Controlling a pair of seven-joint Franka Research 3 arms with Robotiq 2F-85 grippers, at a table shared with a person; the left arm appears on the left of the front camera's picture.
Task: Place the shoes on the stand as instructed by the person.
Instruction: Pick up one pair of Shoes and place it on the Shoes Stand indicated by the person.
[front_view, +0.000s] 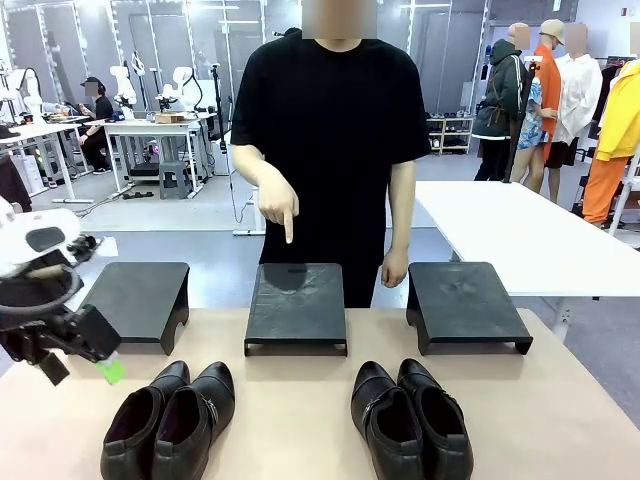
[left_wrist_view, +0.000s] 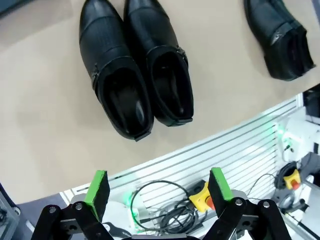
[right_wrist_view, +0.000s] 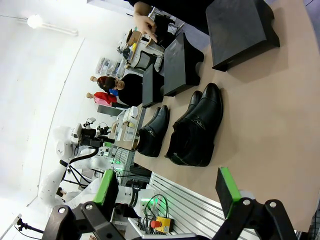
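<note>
Front view: the person's hand (front_view: 280, 205) pointed at the middle stand (front_view: 296, 305); the lower-left shoes (front_view: 170, 425) lay toes up-frame. Left wrist view: the left pincer (left_wrist_view: 159, 192) gaped, their heels nearest it. Right wrist view: the right pincer (right_wrist_view: 167, 192) gaped, the other pair (right_wrist_view: 195, 130) mid-frame.

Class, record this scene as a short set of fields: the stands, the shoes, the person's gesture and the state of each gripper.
stands: left black platform stand, middle black platform stand, right black platform stand, in a row on the far side
shoes: left pair of glossy black leather shoes, right pair of glossy black leather shoes, on the beige table, near side
gesture: person's hand points down at the middle stand
left gripper: open, holding nothing
right gripper: open, holding nothing
</note>
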